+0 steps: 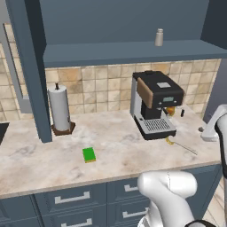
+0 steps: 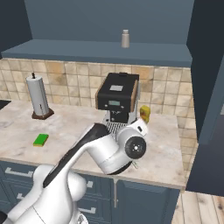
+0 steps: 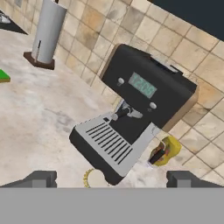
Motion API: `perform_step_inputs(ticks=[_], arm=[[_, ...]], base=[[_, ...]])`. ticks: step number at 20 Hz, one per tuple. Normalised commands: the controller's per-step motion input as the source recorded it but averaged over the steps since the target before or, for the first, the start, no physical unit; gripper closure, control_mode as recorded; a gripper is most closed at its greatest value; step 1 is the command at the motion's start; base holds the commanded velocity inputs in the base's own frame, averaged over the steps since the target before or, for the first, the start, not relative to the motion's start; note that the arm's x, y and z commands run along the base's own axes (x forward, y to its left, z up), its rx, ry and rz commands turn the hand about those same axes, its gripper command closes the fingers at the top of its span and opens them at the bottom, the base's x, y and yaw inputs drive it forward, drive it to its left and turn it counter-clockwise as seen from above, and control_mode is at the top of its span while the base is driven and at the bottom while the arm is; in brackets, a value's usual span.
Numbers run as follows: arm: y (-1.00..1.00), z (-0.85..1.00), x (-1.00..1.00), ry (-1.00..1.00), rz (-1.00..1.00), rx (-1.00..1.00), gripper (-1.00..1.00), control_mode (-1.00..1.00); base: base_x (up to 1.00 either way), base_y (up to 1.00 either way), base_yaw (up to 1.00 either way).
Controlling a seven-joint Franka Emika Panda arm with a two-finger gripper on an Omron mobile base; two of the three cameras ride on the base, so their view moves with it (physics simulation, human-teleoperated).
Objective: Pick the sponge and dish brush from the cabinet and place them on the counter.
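Just now the jaws (image 3: 112,178) stand wide apart with nothing between them, hanging above the worktop (image 1: 40,155) in front of the black coffee machine (image 3: 140,109). Between the tips, at the foot of the machine's drip tray, lies the tan rounded head of the dish brush (image 3: 94,178); in the left base view its thin handle runs across the marble to the right of the machine. A small yellow object (image 3: 167,150) sits beside the machine against the tiled wall. The sponge (image 1: 89,154) lies flat on the worktop, well to the left, near a paper towel roll (image 1: 60,108). A grey shaker (image 1: 159,37) stands on the open cabinet (image 1: 133,51) shelf above.
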Motion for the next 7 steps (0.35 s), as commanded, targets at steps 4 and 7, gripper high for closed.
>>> perform_step_inputs(ticks=[4,7], arm=[[-0.11,0.55,-0.24,0.00,-0.04,-0.10,-1.00,-1.00],[-0.18,0.47,-0.25,0.00,-0.03,-0.09,-1.00,-1.00]], base=[[0.00,0.00,0.00],[0.00,0.00,0.00]])
